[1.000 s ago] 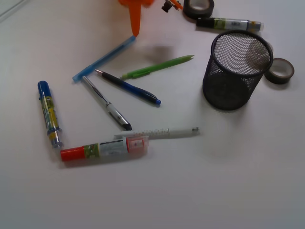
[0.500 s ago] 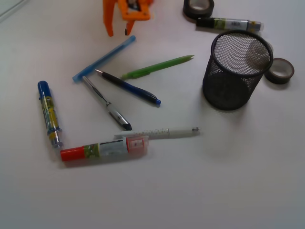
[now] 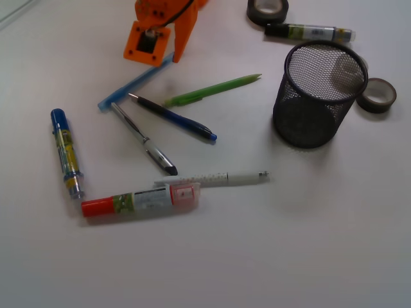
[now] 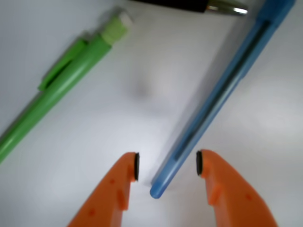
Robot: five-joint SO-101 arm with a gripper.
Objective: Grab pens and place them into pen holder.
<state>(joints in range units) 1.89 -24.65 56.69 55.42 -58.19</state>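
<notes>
Orange gripper (image 4: 166, 165); light blue pen (image 4: 222, 97); green pen (image 4: 61, 87); black mesh holder (image 3: 319, 94).

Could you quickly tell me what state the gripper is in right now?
Gripper: open, holding nothing; its jaws straddle the end of the light blue pen.

Office or lab desk setting, suggested by a plain white tabletop (image 3: 308, 256) laid out with stationery: slim pens (image 3: 173, 119) at centre left, thick markers (image 3: 138, 201) at lower left, a black wire-mesh pen holder (image 3: 318, 96) at upper right, dark tape rolls (image 3: 377, 95) along the top and right edges. No walls or furniture are shown.
</notes>
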